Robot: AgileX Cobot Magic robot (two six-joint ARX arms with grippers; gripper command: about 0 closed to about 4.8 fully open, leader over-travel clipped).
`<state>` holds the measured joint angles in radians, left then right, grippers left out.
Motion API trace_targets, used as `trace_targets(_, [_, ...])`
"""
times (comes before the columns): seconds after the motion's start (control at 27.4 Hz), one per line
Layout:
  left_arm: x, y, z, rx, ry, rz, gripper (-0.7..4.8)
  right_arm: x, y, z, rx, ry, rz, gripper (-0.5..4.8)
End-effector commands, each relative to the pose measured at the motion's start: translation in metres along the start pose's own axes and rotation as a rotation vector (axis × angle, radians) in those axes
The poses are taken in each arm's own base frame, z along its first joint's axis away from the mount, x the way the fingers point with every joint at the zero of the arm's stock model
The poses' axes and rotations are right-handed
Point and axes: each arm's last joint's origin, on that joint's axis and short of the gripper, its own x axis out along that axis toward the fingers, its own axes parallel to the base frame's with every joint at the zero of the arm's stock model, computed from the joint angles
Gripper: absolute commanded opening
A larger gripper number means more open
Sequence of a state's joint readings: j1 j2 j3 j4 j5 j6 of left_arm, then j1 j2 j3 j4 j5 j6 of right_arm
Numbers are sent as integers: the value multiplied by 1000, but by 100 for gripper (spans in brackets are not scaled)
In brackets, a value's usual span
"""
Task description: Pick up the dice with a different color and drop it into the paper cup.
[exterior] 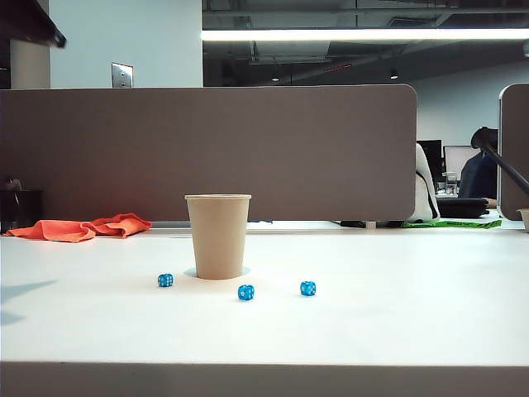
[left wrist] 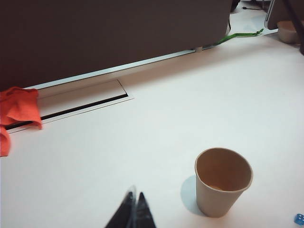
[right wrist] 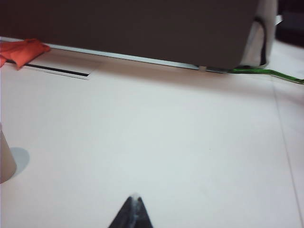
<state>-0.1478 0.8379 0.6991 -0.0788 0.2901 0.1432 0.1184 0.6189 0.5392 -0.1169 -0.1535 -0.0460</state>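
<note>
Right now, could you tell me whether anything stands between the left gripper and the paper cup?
Nothing visible does: only bare table lies between the shut left gripper and the paper cup. The shut right gripper hangs on the cup's other side.

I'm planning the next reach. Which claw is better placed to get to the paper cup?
Likely left: the left claw, shut, has the whole paper cup close beside it. The right claw, also shut, sees only the cup's edge, farther off.

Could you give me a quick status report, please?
Both grippers shut, empty, above table. Cup upright; red die not visible. Three blue dice remain.
</note>
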Motion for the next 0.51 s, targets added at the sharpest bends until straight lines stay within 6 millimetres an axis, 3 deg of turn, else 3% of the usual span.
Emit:
trace_targets(0.04, [-17,-5,4,-2,-10,4,-6,-15,0,-10,-8,-53,-16,-1])
trace_targets(0.51, [-83,-21,5,-9,-68,120,-6,-54,6,-62,47,-227,-123,-1])
